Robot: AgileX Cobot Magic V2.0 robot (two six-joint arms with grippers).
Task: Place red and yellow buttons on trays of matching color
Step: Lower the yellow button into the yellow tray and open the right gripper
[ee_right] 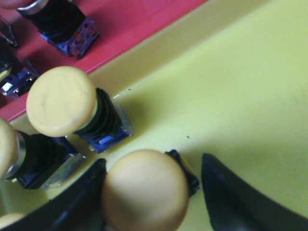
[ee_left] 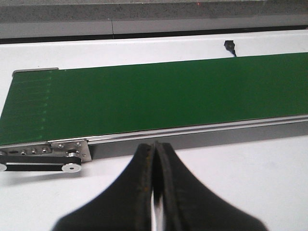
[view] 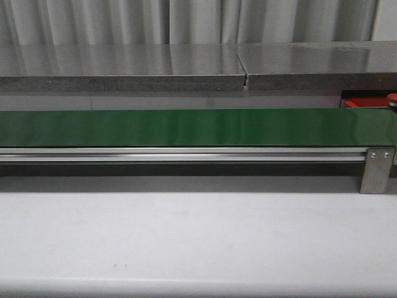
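Yellow button sits between the right gripper's spread fingers, unclamped, over the yellow tray.

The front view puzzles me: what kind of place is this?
Likely a factory-style sorting bench: a long green conveyor belt on a metal rail, with mushroom-head yellow push buttons lying in a yellow tray beside a red tray.

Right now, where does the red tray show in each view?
Front view: the red tray sits at the far right edge, behind the green belt.
Left wrist view: not in it; only the green belt shows.
Right wrist view: its red floor borders the yellow tray.
Shared landmark: the green belt links front and left wrist; the right wrist view shares only the tray.
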